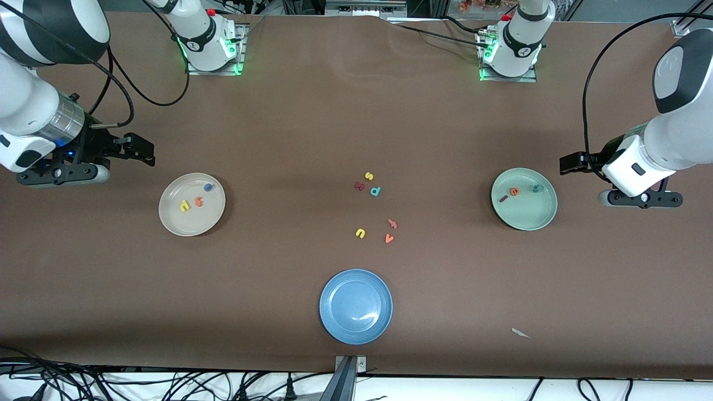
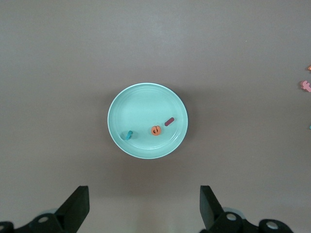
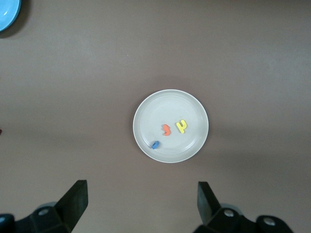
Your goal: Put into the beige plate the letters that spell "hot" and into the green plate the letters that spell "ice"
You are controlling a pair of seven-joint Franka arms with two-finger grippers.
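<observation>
Beige plate [image 1: 172,223] holding yellow "h" [image 1: 185,206], orange "t" [image 1: 199,201], blue "o" [image 1: 208,187]; right gripper [image 3: 141,204] hovering beside it, jaws gaping, empty. Foam letters likely handling light, squashy; pinching across edges looking best. Green plate [image 1: 535,217] carrying "i" [image 1: 503,198], "e" [image 1: 514,191], "c" [image 1: 537,188]; left gripper [image 2: 145,206] waiting alongside, spread wide, gripping nothing.

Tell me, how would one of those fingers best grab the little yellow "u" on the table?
Probably from straight above, fingers pinching across the two outer sides of the yellow "u". It lies flat on the table, so only its thin outer edges offer a hold. The orange "v" sits beside it but apart, leaving room for open fingers to come down.
</observation>
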